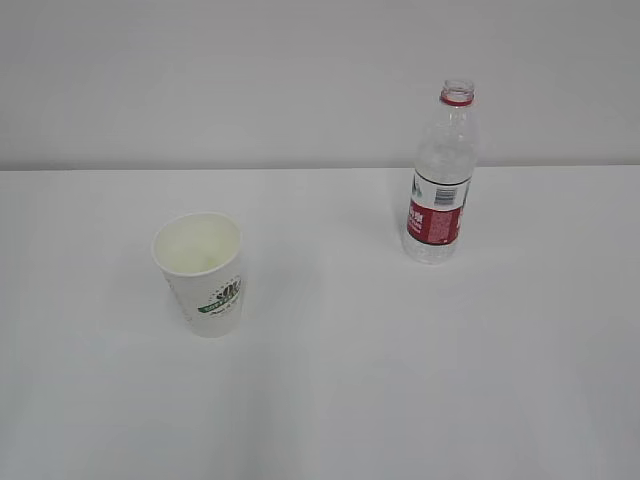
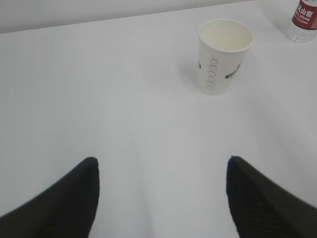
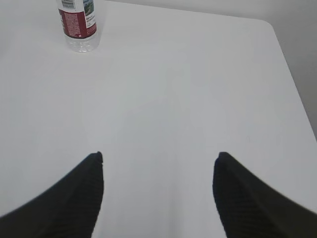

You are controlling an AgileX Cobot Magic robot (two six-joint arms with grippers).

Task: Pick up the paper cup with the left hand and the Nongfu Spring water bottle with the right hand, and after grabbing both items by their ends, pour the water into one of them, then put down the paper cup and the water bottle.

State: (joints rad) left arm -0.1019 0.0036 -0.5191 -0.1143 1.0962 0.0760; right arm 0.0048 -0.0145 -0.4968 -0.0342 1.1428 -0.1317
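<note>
Both tools are held spread and empty above the white bench (image 1: 330, 400): left tool (image 2: 162, 184), right tool (image 3: 158, 181). The paper cup (image 1: 202, 272) stands upright, nearer; it is judged light and crushable, best gripped gently mid-wall. Farther right, the uncapped Nongfu Spring water bottle (image 1: 441, 175) stands upright; thin, flexible plastic, best gripped at the label.

Matt paper cup (image 1: 201, 272), clear glossy ribbed plastic bottle (image 1: 441, 175), smooth, seemingly matt white table (image 1: 400, 380)
</note>
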